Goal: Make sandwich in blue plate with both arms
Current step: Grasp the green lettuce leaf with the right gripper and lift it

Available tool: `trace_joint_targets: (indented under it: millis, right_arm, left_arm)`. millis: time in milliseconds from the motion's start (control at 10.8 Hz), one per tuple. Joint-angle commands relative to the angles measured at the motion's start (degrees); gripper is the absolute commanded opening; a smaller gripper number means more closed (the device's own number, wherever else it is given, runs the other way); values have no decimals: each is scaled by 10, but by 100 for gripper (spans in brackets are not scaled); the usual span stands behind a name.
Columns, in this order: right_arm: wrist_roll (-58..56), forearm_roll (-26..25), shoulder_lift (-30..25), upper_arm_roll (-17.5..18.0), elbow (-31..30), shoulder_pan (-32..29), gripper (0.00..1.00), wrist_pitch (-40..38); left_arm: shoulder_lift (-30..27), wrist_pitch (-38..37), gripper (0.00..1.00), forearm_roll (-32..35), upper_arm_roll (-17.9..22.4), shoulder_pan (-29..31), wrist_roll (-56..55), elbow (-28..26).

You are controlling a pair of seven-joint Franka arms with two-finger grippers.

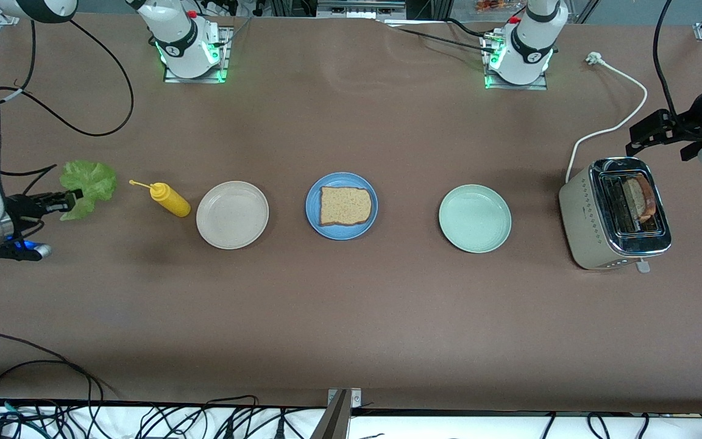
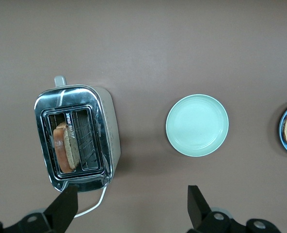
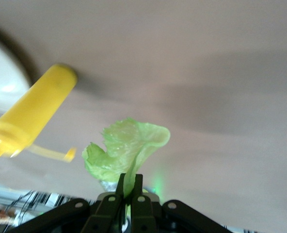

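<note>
The right gripper (image 1: pixel 70 198) pinches the lettuce leaf (image 1: pixel 88 186) over the table's right-arm end, leaf pointing toward the mustard bottle (image 1: pixel 169 200). One toast slice (image 1: pixel 343 205) lies flat on the blue plate (image 1: pixel 312 210). The left gripper (image 1: pixel 659 135) hangs wide open above the toaster (image 1: pixel 576 210).

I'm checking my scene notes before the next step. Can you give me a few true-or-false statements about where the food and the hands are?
1. A toast slice lies on the blue plate. True.
2. The right hand grips the lettuce leaf. True.
3. The toaster is empty. False: a second toast slice stands in a slot.
4. The left hand holds bread. False: it is open, above the toaster.
5. The mint-green plate holds lettuce. False: it is bare.
</note>
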Motion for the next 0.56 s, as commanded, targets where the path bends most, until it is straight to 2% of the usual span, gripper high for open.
trace_joint_targets:
  millis: [0,93,279,372,464]
  right_arm:
    - [-3,52,0,8,41,-6,0,-115]
    - [3,69,-16,9,41,-5,0,-147]
    - [5,106,-24,17,41,3,0,-159]
    - [5,126,-24,31,41,7,0,-159]
    - [4,131,-24,61,41,8,0,-160]
  left_arm:
    - [2,-7,100,-16,1,8,14,11]
    - [1,-7,100,-16,1,8,14,10]
    - [0,-6,100,-16,1,9,14,9]
    - [-1,-6,100,-16,1,9,14,9]
    - [-2,-6,100,-16,1,9,14,7]
